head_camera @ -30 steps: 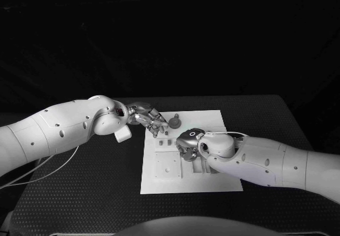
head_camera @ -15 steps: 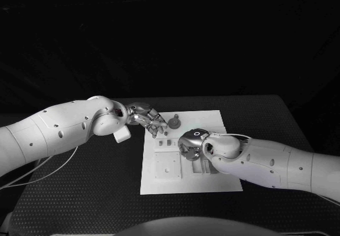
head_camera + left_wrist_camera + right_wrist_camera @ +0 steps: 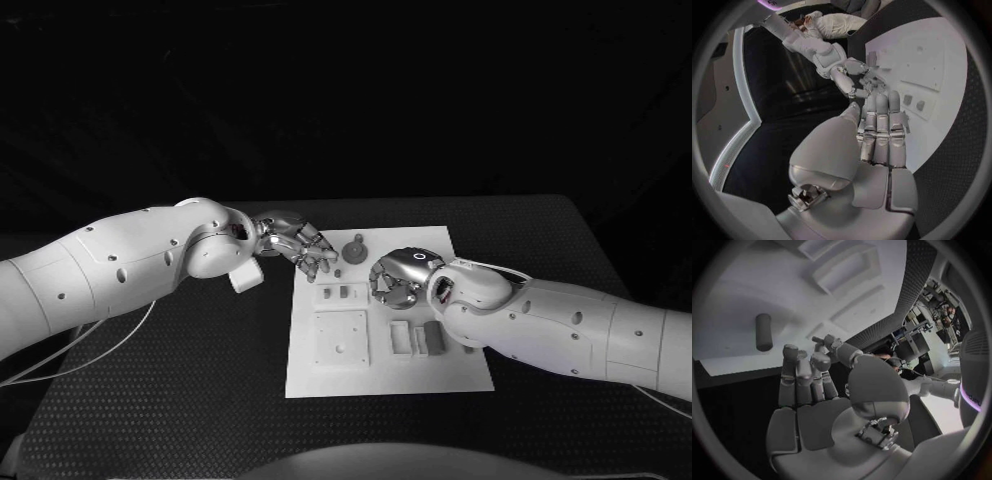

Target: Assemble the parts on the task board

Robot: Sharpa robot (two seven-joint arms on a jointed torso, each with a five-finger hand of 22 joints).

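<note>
Two white arms meet over the task board (image 3: 433, 372) at the centre of the black table (image 3: 173, 380).

The left arm (image 3: 116, 265) enters from 9 o'clock and the right arm (image 3: 562, 325) from 4 o'clock, the latter covering the board's right edge. The left hand (image 3: 300, 243) hovers at the board's 11 o'clock corner, fingers straight and together, holding nothing. The right hand (image 3: 397, 280) has fingers curled inward, grasping nothing visible. A dark upright peg (image 3: 355, 246) stands between the hands; pale blocks (image 3: 411, 335) lie near 6 o'clock.
</note>
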